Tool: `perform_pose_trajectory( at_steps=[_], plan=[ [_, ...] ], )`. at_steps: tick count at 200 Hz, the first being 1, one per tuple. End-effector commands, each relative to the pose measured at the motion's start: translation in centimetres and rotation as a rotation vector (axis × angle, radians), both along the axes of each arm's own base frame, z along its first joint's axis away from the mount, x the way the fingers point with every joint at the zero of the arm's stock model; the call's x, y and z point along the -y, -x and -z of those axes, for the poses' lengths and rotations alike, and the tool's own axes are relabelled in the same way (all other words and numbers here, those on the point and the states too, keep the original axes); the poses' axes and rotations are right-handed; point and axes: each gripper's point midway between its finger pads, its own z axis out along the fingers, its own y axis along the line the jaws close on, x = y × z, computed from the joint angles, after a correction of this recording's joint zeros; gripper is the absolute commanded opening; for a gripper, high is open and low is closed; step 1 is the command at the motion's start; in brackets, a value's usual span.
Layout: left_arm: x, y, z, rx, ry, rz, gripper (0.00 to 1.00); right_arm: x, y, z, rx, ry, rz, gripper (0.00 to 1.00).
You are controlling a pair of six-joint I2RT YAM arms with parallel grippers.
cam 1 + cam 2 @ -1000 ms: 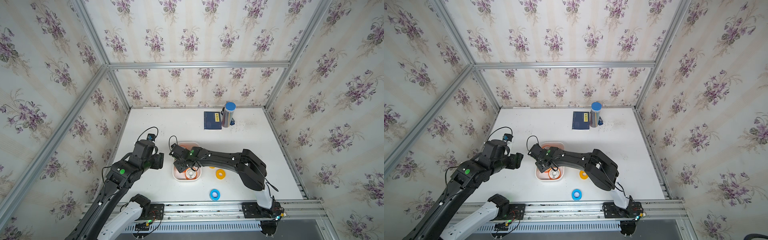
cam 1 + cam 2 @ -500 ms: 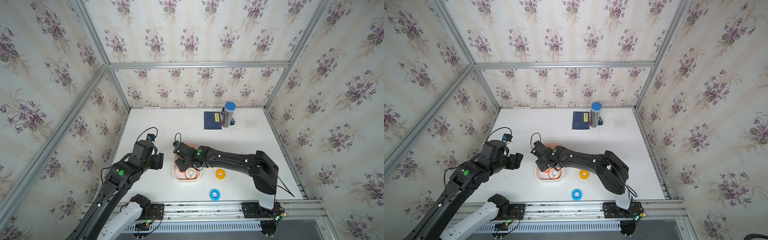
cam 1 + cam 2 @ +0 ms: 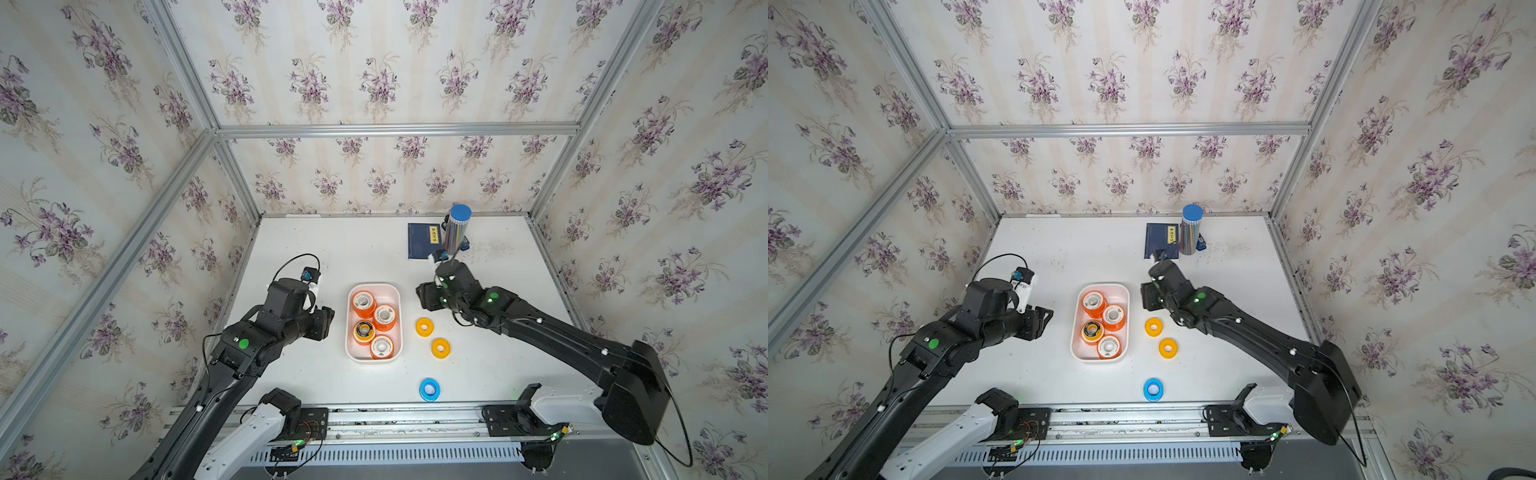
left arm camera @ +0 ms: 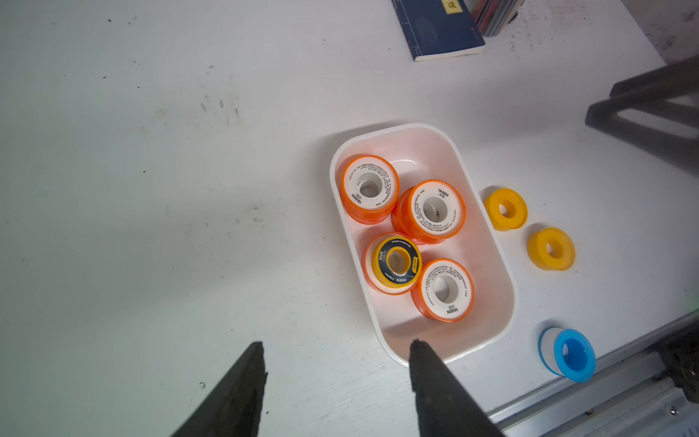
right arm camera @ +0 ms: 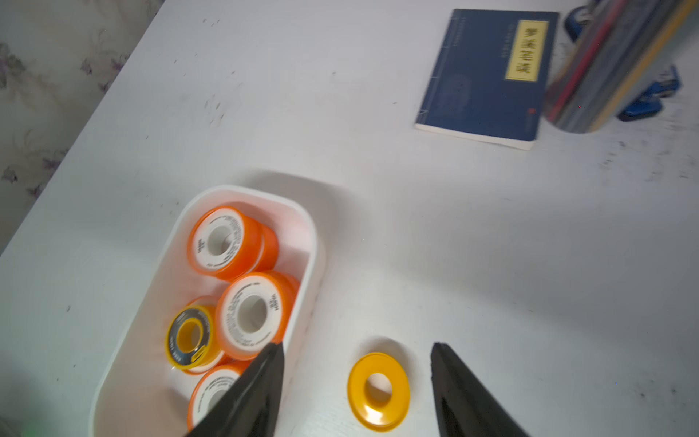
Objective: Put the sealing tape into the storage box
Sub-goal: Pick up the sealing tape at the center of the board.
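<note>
Seeing at least five tape rolls [image 3: 363, 302] lying flat inside the box [image 3: 348, 328], holes pointing up, the box's long side running front to back. Finding two yellow rolls [image 3: 424, 327] and a blue roll [image 3: 429, 390] lying flat on the table [image 3: 316, 257] right of it. Gaping partway and gripping nothing: left gripper [image 4: 336, 346] and right gripper [image 5: 357, 346], hovering on either side of the box.

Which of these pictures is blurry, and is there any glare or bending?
Right wrist view: softest, the cylinder smeared. Left wrist view: sharp, print on the orange spools legible, a glare spot on the box floor. Both top views: crisp, evenly lit, but the wide angle makes the walls splay outward.
</note>
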Motion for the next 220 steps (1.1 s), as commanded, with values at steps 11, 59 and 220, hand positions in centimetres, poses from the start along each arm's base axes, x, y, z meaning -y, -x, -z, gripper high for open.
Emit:
perform_pose_trajectory(
  at_steps=[11,59,220],
  plan=[
    [4.0,-0.2,-0.7,-0.026,0.105,0.154,0.57,6.2,-0.6,1.4,0.000,-0.120,0.192,0.66],
    [11.4,-0.4,-0.9,-0.072,-0.005,0.360,0.58,11.4,1.3,7.0,-0.039,-0.102,0.380,0.66],
    [27.1,-4.6,13.9,-0.471,-0.387,0.707,0.63,13.0,1.7,9.1,-0.024,-0.090,0.441,0.69]
  ],
)
